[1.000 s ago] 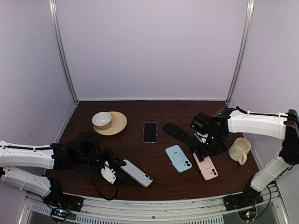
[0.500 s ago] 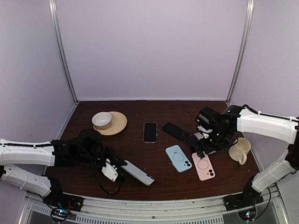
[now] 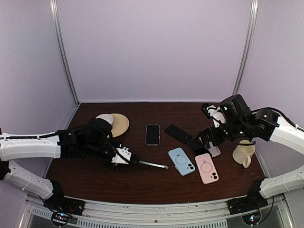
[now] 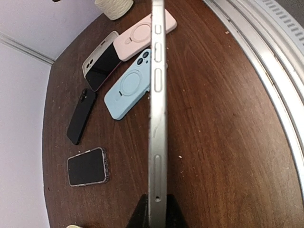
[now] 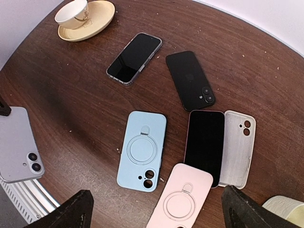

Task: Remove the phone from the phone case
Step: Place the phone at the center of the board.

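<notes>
Risen, right end effector point(image 5: 156, 199) hovers above phone point(image 5: 204, 142) lying against case point(image 5: 237, 147).

pale blue case point(image 5: 142, 151), pink case point(image 5: 179, 202), black phone point(image 5: 190, 80), dark brown table point(image 5: 71, 95) (pale specks).

At seven o'clock on the dark brown counter point(image 3: 156, 185), the left fingers point(image 3: 127, 158) pinch a slim silver phone point(image 3: 153, 165) edge-on, its free end pointing toward a pale blue ring-backed case point(image 3: 181, 161) and a pink ring-backed case point(image 3: 207, 168) at five o'clock.
</notes>
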You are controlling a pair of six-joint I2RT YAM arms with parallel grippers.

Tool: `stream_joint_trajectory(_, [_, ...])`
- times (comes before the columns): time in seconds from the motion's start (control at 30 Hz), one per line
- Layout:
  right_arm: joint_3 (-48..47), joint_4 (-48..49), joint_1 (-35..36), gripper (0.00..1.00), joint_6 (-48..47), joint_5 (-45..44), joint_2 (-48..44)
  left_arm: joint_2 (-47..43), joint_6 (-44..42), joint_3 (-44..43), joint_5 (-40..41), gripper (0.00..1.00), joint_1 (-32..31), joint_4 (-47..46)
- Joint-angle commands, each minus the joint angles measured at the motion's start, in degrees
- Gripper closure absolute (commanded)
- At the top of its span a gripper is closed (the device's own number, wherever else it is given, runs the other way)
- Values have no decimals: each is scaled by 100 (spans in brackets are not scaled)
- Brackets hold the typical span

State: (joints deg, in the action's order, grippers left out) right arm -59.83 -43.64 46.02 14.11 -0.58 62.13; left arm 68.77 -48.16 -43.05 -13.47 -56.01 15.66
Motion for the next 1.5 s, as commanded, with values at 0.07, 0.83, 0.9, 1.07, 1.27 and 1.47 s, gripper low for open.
stream_joint_trajectory(0.07, [-122,262,31,0,-27,-15,174,666,2255,-1230,-320,100,107,531])
stream_joint_trajectory(0.83, [-363,55,30,0,250,-659,245,2808,8382,-1630,-1784,100,185,289])
stream_joint_trajectory(0.9, [-333,21,30,1,291,-663,205,2911,8497,-1628,-1775,100,198,199])
stream_joint_trajectory(1.07, [-221,-4,32,0,342,-684,80,3114,8575,-1676,-1717,95,239,196])
stream_joint_trajectory(1.27, [-161,-3,30,0,358,-698,-5,3265,8523,-1646,-1318,82,287,266])
stream_joint_trajectory(1.47, [-116,-29,30,0,355,-730,-58,3353,8408,-1608,-1167,78,296,181])
